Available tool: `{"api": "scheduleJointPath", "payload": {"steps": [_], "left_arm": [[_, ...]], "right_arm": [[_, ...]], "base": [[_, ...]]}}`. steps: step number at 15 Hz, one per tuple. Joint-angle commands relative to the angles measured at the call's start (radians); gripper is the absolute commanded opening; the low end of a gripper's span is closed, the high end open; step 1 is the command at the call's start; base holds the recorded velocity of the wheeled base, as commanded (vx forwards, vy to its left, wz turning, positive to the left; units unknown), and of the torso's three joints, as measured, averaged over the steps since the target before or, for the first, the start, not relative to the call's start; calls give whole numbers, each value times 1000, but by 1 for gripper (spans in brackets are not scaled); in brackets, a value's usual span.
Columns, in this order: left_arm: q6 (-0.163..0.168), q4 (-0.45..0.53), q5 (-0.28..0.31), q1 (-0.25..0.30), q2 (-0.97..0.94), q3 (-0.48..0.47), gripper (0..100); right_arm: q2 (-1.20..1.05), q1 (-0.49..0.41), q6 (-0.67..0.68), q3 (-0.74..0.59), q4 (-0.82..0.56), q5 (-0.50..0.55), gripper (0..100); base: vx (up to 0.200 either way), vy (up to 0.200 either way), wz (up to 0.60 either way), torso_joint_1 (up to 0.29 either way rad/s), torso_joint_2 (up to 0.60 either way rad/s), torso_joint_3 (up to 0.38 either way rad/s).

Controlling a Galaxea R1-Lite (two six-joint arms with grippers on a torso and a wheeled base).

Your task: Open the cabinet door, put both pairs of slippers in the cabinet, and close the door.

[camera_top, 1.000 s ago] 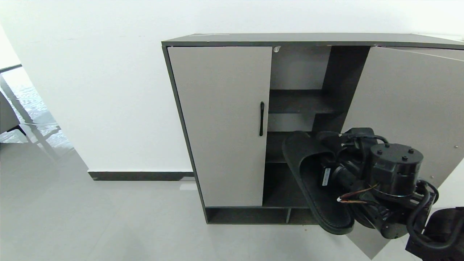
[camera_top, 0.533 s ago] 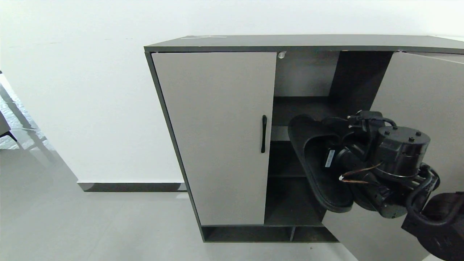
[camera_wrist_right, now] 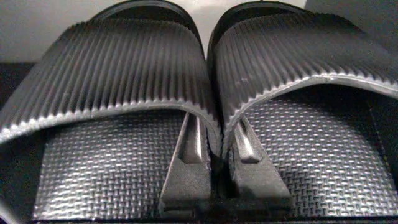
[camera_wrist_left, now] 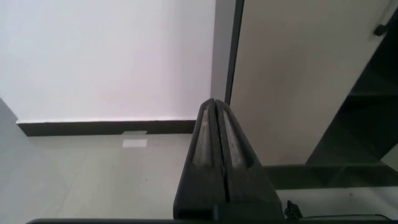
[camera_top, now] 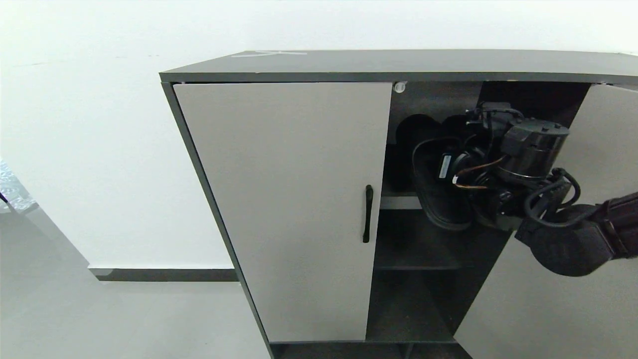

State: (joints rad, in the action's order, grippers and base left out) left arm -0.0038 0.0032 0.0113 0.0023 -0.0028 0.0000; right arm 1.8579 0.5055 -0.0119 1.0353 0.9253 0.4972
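Slippers [camera_top: 438, 184], black, a pair, side by side, clamped by right gripper [camera_wrist_right: 214, 124]. One finger [camera_wrist_right: 186, 155] tucked under each ribbed strap, inner edges of both straps pinched between the two, jaws squeezed on that double layer. Textured footbeds spread out to either side of the fingers, toes pointing away from the wrist.

Held up at the open right half of cabinet [camera_top: 379, 62], toe ends against the dark upper compartment, heels lower, overlapping the pale shelf edge [camera_top: 401, 202] in the head view. Cannot tell whether soles touch the shelf.

Right door [camera_top: 548, 309] swung wide, beside the arm. Left door [camera_top: 284, 199] shut, with black handle [camera_top: 368, 213] upright near its inner edge. Lower shelves dark within the opening.

Left gripper [camera_wrist_left: 214, 109] low, near the cabinet's left front, jaws pressed flat together with nothing between. Beyond its tip, grey floor [camera_wrist_left: 93, 180], white wall [camera_wrist_left: 106, 56] with a dark skirting strip, and the shut door's outer edge.
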Motion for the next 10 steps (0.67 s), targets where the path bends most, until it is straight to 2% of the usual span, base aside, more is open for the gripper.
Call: {"api": "scheduleJointPath", "payload": {"steps": [1, 7, 10], "left_arm": [[-1, 0, -1, 1, 3, 0, 0], [-2, 0, -1, 1, 3, 0, 0], [-4, -2, -1, 1, 3, 0, 0]], "right_arm": [[83, -18, -2, 114, -45, -11, 0], [196, -70, -2, 315, -177, -59, 0], [248, -82, -2, 381, -195, -62, 0]], "base": [[0, 0, 0, 0, 0, 0], [0, 0, 0, 0, 0, 0], [0, 0, 0, 0, 0, 0]]}}
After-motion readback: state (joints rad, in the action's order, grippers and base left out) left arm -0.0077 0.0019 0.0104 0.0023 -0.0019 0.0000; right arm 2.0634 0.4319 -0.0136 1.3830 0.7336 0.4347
